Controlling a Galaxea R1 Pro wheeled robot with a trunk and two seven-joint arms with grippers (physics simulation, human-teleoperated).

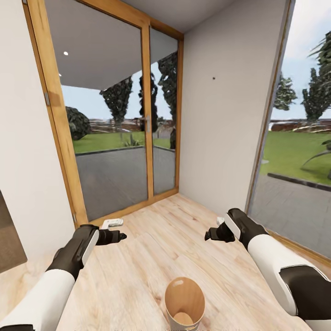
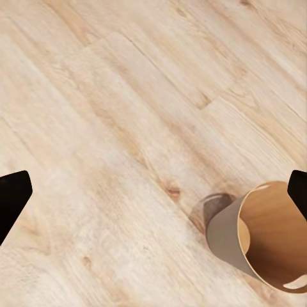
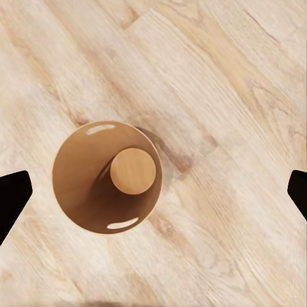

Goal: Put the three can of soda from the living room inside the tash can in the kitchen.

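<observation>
Bin [image 3: 107,177] mouth shows round from right wrist; both grippers [image 2: 153,192] [image 3: 153,192] seemingly spread wide, empty.

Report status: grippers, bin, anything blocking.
Left gripper open, empty. Right gripper open, empty. Trash can upright on the wood floor between the arms, nothing inside. No cans in sight; floor around the bin unobstructed.
</observation>
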